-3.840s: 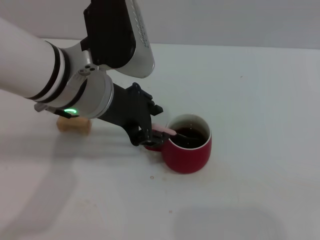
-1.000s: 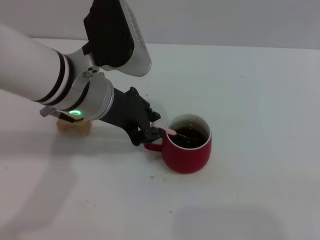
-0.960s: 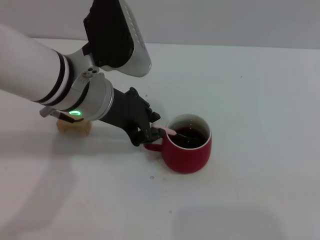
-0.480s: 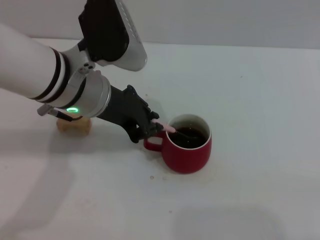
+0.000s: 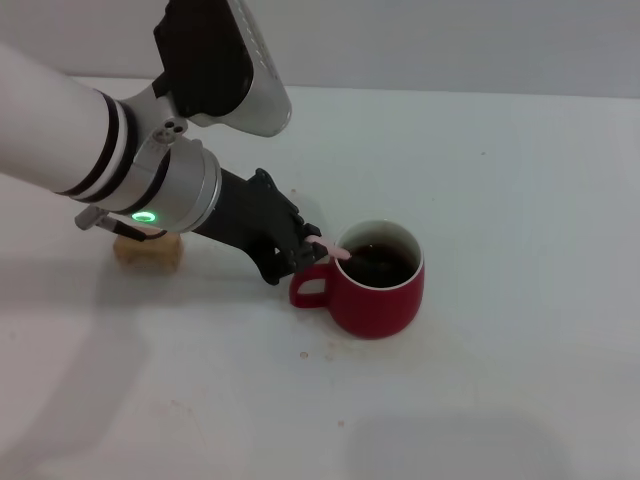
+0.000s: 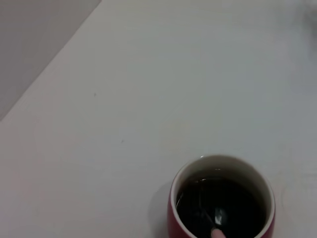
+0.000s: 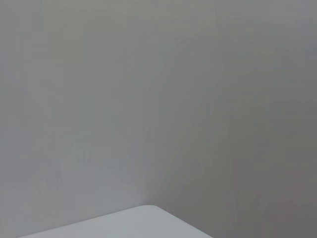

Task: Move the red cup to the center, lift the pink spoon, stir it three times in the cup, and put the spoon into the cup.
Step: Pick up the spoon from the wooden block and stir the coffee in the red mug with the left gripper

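The white table (image 5: 520,200) fills nearly the whole head view. The left arm is the largest thing on it, and it reaches from the upper left of the frame down toward the middle. Its dark left gripper (image 5: 312,252) ends just left of the mug, above the loop handle.

The red cup (image 5: 378,290) stands a little right of the middle of the frame, with its handle pointing to the left, toward the gripper. It holds dark brown liquid. I judge the move to the center is done, because the cup stands on open table with room around it.

A tan wooden block (image 5: 148,250) lies at the left, partly hidden under the wrist, well apart from the cup.

The pink spoon (image 5: 335,252) is the smallest thing. The fingers are closed narrowly on its handle end, and the handle slants over the left rim, so the bowl reaches down into the liquid; in the left wrist view the pink tip shows at the lower edge. This low, slanted hold suits stirring.

The right gripper is not visible; its camera shows only a wall and a corner of the white table.
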